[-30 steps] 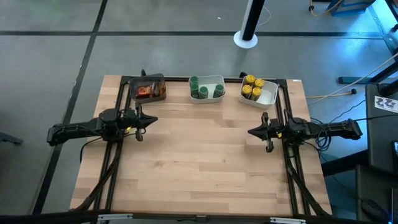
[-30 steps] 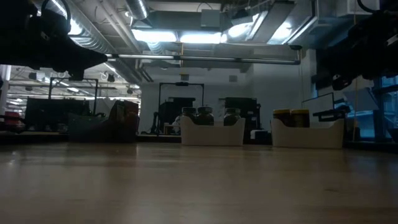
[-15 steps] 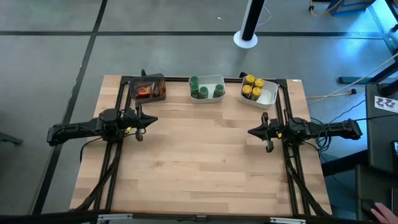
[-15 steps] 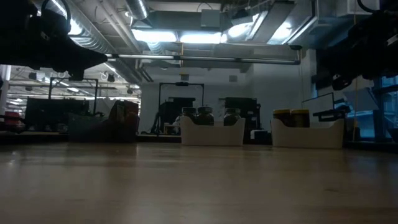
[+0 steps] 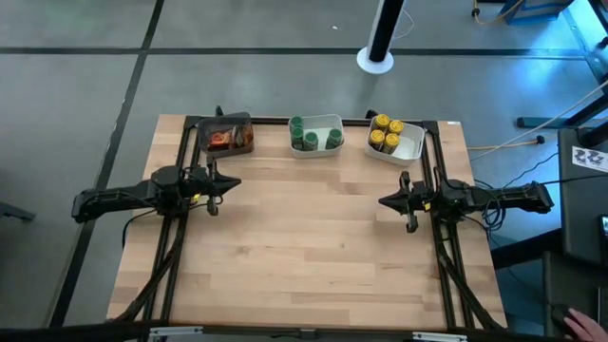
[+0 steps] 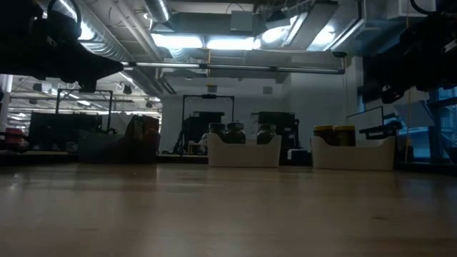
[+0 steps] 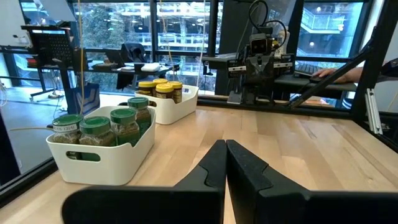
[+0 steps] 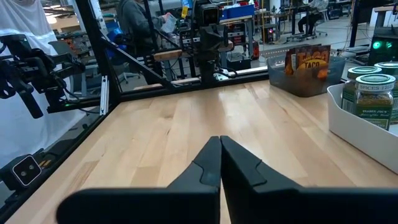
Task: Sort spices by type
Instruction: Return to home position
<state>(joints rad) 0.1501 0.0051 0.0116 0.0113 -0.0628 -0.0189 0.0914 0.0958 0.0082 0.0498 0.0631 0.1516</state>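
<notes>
The spice jars stand in trays along the table's far edge. Green-lidded jars (image 5: 312,136) fill the middle white tray (image 5: 316,150), also seen in the left wrist view as green-lidded jars (image 7: 99,126). Yellow-lidded jars (image 5: 385,134) sit in the right white tray (image 5: 410,147). Reddish-brown packets (image 5: 224,140) lie in a dark tray (image 5: 225,121) on the left. My left gripper (image 5: 237,182) hovers shut near the table's left side, below the dark tray. My right gripper (image 5: 382,201) hovers shut near the right side. Both point toward the table's middle.
Bare wooden tabletop (image 5: 304,237) stretches between the two grippers and toward the near edge. Black frame rails (image 5: 171,256) run along the table's left and right sides. A person's hand (image 5: 579,318) shows off the table at the near right.
</notes>
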